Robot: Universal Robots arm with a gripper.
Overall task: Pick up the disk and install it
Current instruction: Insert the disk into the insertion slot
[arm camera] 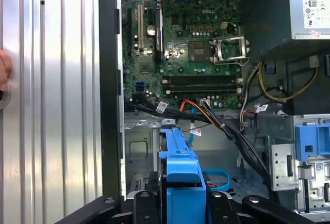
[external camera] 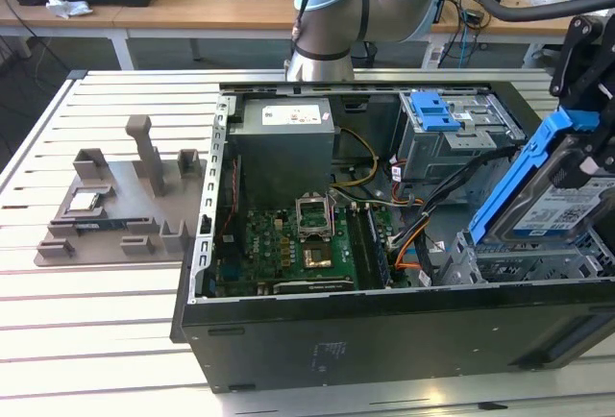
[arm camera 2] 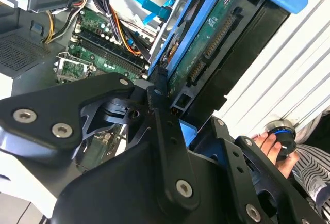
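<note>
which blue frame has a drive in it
The one in the pincer at the exterior view's right, with the disk inside; the other blue frame sits empty atop the drive cage.

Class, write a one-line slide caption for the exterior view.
The arm's black end effector holds the blue-framed silver-metal disk tilted over the open black metal computer case, at the exterior view's right.

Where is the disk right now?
The gripper holds the disk tilted on edge, at the exterior view's right, over that end of the open computer case.
</note>
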